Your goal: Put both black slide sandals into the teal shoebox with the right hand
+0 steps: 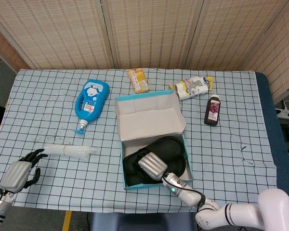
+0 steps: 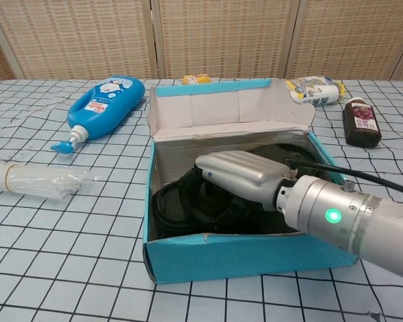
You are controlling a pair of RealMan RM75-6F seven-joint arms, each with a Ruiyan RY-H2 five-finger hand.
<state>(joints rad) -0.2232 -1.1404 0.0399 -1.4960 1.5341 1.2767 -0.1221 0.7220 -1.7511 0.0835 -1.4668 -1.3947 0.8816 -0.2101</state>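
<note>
The teal shoebox (image 1: pixel 156 185) stands open at the table's front middle, its lid (image 1: pixel 149 115) tipped back. Both black slide sandals (image 1: pixel 172 148) lie inside it, one stacked on the other; in the chest view the sandals (image 2: pixel 169 204) show at the box's left end behind its front wall (image 2: pixel 242 258). My right hand (image 1: pixel 151 165) reaches down into the box, its silver back up. Its dark fingers (image 2: pixel 203 200) curl around the upper sandal and press it down. My left hand (image 1: pixel 19 173) rests at the table's front left corner, fingers apart, holding nothing.
A blue lotion bottle (image 1: pixel 91 100) lies left of the box, with a clear plastic bundle (image 1: pixel 70 150) nearer the front. Behind and right of the box are a yellow packet (image 1: pixel 138 79), a white-yellow pouch (image 1: pixel 192 86) and a dark bottle (image 1: pixel 212 109).
</note>
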